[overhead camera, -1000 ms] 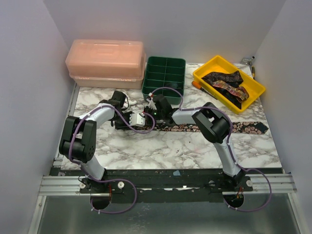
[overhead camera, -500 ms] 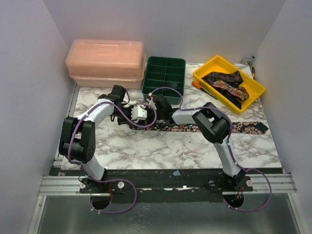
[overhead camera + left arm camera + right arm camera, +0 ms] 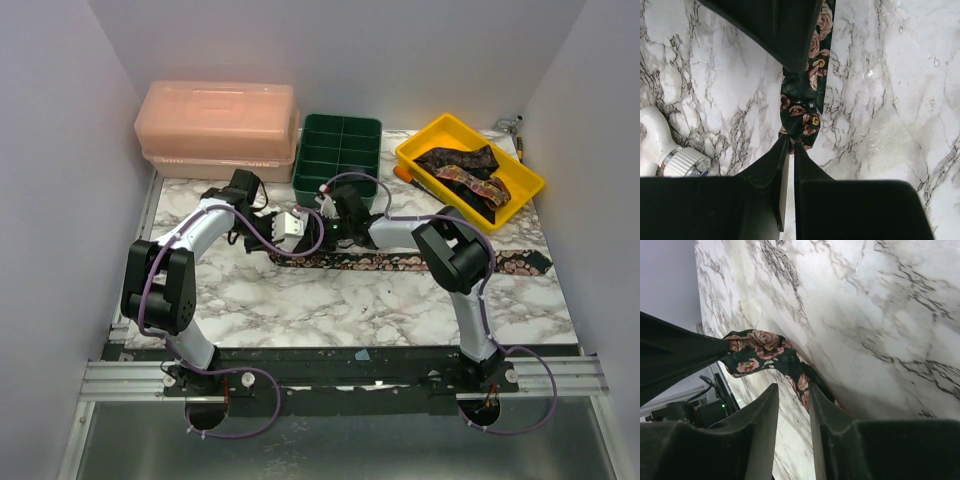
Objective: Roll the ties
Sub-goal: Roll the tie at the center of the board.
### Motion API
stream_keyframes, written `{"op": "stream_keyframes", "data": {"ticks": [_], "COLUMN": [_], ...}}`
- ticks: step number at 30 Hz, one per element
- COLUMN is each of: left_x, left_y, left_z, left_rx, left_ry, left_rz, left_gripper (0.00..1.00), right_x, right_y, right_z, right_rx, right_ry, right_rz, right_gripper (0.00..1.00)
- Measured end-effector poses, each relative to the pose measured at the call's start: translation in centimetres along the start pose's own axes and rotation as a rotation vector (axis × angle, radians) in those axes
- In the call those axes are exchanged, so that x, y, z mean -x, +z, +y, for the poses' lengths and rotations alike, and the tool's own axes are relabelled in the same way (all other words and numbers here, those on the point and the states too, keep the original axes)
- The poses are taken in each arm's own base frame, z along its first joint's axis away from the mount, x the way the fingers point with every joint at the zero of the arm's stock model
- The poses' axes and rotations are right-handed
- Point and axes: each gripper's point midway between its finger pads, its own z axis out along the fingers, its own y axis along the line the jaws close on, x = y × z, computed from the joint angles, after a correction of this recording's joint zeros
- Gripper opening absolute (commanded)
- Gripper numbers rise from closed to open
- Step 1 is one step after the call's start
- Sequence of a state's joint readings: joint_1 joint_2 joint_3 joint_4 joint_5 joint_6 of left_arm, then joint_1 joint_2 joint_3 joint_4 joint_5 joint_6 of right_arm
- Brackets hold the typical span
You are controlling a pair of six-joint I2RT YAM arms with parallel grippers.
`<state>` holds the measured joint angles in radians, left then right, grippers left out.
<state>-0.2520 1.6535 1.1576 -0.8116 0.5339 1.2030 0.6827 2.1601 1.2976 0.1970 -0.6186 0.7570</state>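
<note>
Left gripper (image 3: 293,226) and right gripper (image 3: 328,228) have edged toward the green tray (image 3: 338,150) since a second ago. From above, one tie (image 3: 420,262) lies stretched across the table (image 3: 330,300); more ties (image 3: 465,172) crumple in the yellow bin (image 3: 440,190), count unclear. Left wrist: the left gripper (image 3: 791,145) pinches the tie's (image 3: 802,107) tip. Right wrist: the right gripper (image 3: 792,392) is slightly spread, the tie (image 3: 757,352) running between its fingers.

Right tool (image 3: 792,388) partly hides the tie (image 3: 759,353).
</note>
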Motion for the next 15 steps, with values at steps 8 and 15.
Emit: {"op": "stream_keyframes", "data": {"ticks": [8,15], "left_x": [1.9,3.8], "left_y": [0.3,1.2], "left_z": [-0.1,-0.2], "left_rx": [-0.01,-0.034], "left_ry": [0.045,0.074], "left_rz": [-0.013,-0.022], "left_gripper": [0.04,0.04], "right_x": [-0.8,-1.8], "right_y": [-1.5,-3.4], "right_z": [1.2,1.8], "right_rx": [0.062,0.105], "right_ry": [0.008,0.026], "right_rz": [0.047,0.067], "right_gripper": [0.55,0.61]}}
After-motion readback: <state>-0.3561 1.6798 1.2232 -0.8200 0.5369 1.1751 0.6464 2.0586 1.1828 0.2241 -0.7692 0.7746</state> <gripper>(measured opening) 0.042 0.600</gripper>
